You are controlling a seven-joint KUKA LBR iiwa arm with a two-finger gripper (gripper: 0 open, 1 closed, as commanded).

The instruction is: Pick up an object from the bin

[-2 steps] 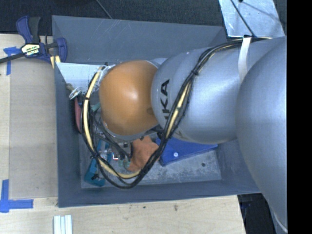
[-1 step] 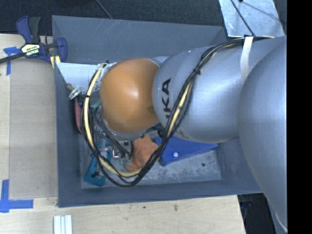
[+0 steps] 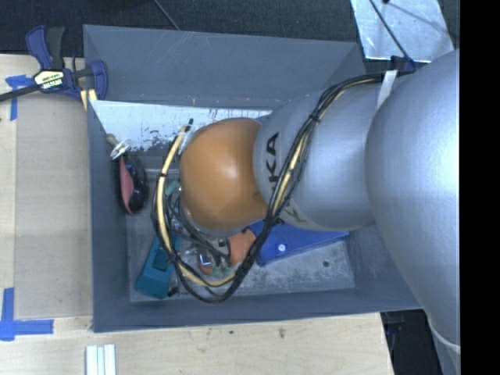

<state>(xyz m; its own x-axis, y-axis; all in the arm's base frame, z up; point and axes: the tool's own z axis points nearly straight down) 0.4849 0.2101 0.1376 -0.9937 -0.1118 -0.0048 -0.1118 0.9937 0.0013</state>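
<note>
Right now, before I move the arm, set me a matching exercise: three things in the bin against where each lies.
Things:
1. teal box
2. pink-and-black object
3. blue flat piece

Places:
A. against the left wall of the bin
B. below and right of the orange wrist cover
C. lower-left corner of the floor

Pairs: 1-C; 2-A; 3-B.

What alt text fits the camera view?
A silver robot arm with an orange wrist cover reaches from the right into a grey metal bin, over its middle. Beside it lie a teal block at lower left, a red-and-black thing at left and a flat blue piece at lower right.
</note>
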